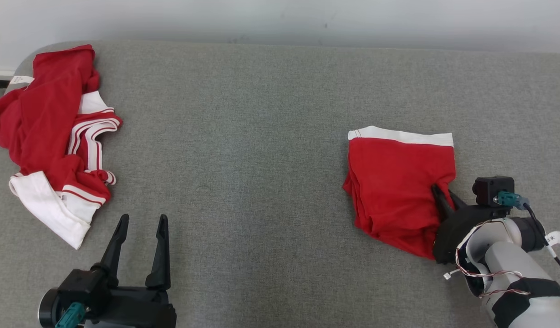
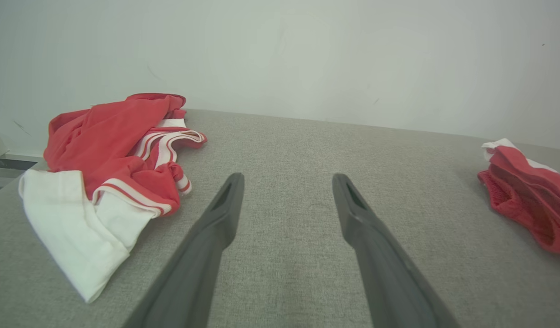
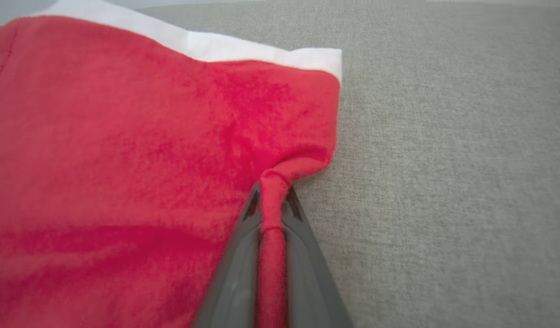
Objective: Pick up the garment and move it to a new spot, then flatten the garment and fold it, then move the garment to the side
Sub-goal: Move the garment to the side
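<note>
The garment point(image 1: 394, 182) is a folded red piece with a white band along its far edge, lying on the right of the grey padded table point(image 1: 262, 159). My right gripper point(image 1: 444, 193) is shut on the garment's near right edge. In the right wrist view a pinch of the garment point(image 3: 148, 136) is bunched between the two fingers of that gripper point(image 3: 272, 191). My left gripper point(image 1: 142, 223) stands open over bare table at the lower left, holding nothing. The left wrist view shows its spread fingers point(image 2: 287, 182) and the garment point(image 2: 530, 191) far off to the right.
A second, crumpled red and white garment point(image 1: 57, 136) lies at the table's far left, close to the left gripper, and is also in the left wrist view point(image 2: 111, 150). A pale wall point(image 1: 280, 18) runs along the table's far edge.
</note>
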Robot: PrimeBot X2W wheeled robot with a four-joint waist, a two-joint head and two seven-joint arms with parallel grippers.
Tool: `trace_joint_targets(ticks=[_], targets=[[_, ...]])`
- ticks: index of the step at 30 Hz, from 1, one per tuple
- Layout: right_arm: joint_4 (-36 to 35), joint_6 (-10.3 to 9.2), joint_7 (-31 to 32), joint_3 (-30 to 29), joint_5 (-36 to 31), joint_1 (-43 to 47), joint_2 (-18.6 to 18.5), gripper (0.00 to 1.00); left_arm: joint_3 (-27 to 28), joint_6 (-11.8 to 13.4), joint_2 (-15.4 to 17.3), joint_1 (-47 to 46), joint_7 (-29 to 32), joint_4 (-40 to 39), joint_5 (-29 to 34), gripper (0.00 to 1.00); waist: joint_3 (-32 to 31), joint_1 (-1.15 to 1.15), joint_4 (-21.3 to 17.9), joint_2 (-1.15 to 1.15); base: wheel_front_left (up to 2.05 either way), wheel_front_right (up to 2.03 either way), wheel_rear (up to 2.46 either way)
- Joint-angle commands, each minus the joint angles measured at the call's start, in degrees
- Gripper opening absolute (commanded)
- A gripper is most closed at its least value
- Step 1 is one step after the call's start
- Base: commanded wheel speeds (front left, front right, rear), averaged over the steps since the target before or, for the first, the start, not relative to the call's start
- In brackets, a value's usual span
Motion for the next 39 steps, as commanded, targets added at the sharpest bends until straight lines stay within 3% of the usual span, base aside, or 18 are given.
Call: trace_joint_targets(ticks=[1, 8, 16, 24, 30, 39], targets=[[0.4, -0.16, 0.0, 2.0, 0.2, -1.1, -1.7, 0.0, -0.1, 0.1, -0.1, -0.6, 0.0, 0.0, -0.2, 1.0, 0.0, 0.0, -0.1, -0.01, 0.0, 0.0, 0.0], [-0.9, -0.16, 1.6, 7.9, -0.2, -5.9, -6.7, 0.0, -0.4, -0.1, -0.1, -1.6, 0.0, -1.1, -0.4, 1.0, 3.2, 0.0, -1.5, -0.01, 0.0, 0.0, 0.0], [-5.4, -0.16, 3.7, 12.2, 1.1, -14.5, -14.9, 0.0, -0.7, -0.4, 1.1, -5.5, 0.0, -4.4, 0.3, 1.0, 13.0, 0.0, -6.6, -0.01, 0.0, 0.0, 0.0], [-10.1, -0.16, 4.7, 11.5, 1.8, -21.6, -22.5, 0.0, -1.9, -0.4, 4.2, -9.6, 0.0, -8.0, 1.1, 1.0, 22.0, 0.0, -13.2, -0.01, 0.0, 0.0, 0.0], [-12.7, -0.16, 4.8, 9.4, 1.6, -24.1, -25.7, 0.0, -0.8, -0.3, 7.4, -9.4, 0.0, -10.7, 0.7, 1.0, 25.9, 0.0, -18.1, -0.01, 0.0, 0.0, 0.0], [-14.6, -0.16, 7.7, 7.9, -1.4, -27.3, -29.3, 0.0, -1.3, -0.4, 9.1, -8.3, 0.7, -11.9, 0.2, 1.0, 27.0, 0.0, -19.7, -0.01, 0.0, 0.0, 0.0]])
